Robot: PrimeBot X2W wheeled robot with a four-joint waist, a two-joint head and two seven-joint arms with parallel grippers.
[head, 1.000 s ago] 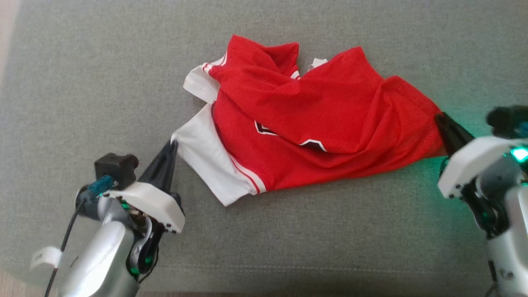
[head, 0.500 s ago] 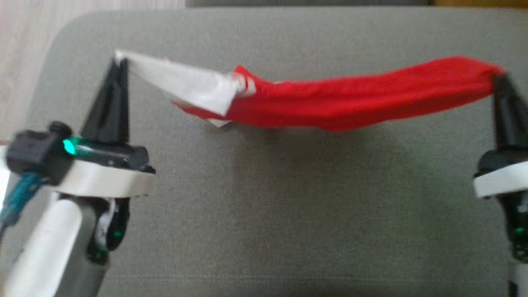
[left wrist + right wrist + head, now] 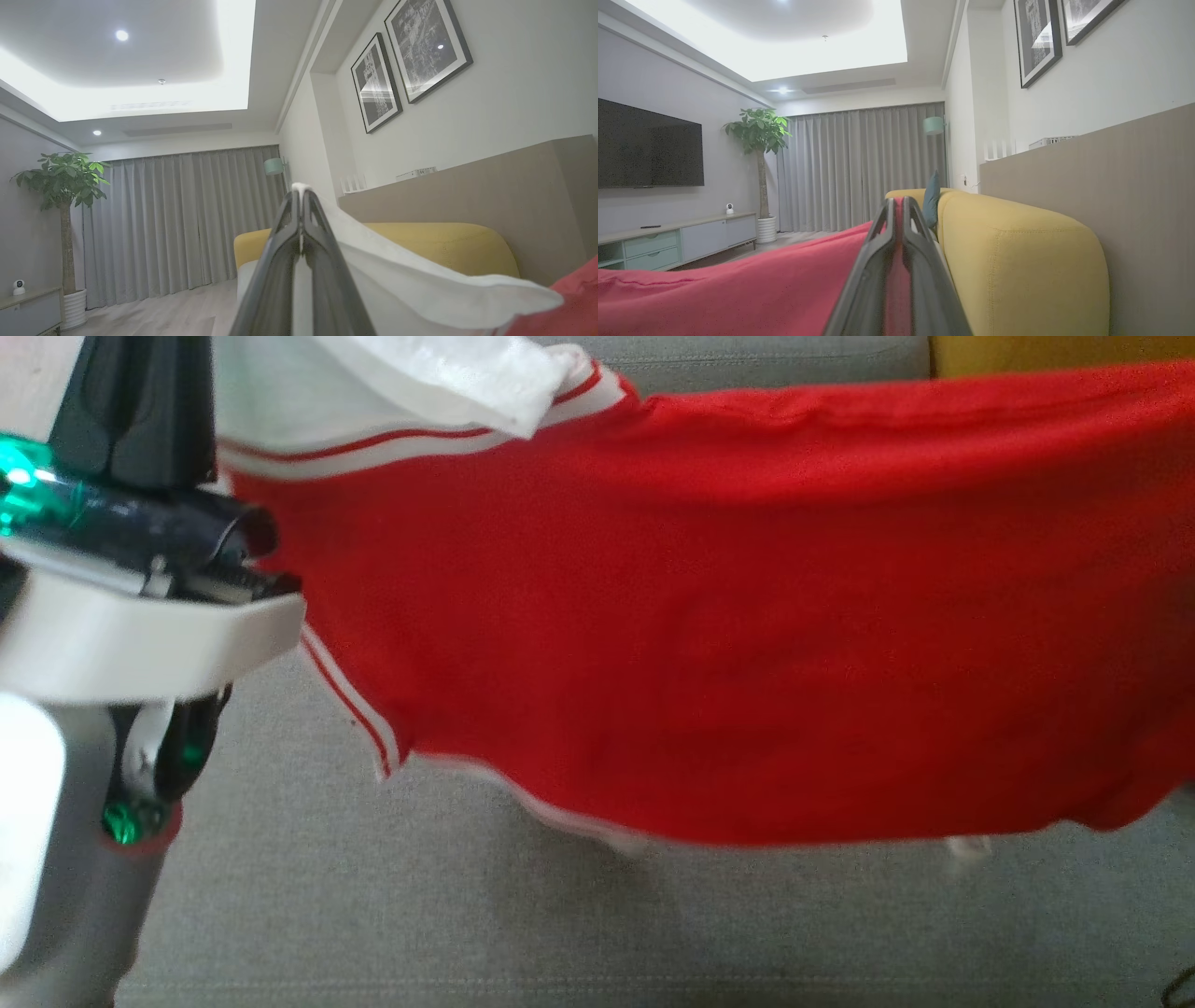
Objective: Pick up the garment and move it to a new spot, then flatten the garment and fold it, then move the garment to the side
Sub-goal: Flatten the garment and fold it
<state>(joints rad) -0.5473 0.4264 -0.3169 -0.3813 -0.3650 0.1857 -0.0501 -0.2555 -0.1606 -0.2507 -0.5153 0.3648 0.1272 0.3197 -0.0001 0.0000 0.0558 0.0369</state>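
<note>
Red garment [image 3: 709, 644] is hung stretched across mid-frame, above grey cushion [image 3: 373, 915]. Its white edge is clamped by left gripper [image 3: 301, 198], its red edge by right gripper [image 3: 899, 205]. Judged light, limp and drapey, so it is best pinched at corners.

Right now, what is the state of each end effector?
Left end effector: closed on the red jersey, white sleeve.
Right end effector: closed on the same jersey.

garment [image 3: 709, 644]: red, white sleeve with red-striped trim | stretched wide, hanging sheet-like | above grey cushion [image 3: 373, 905]
</note>
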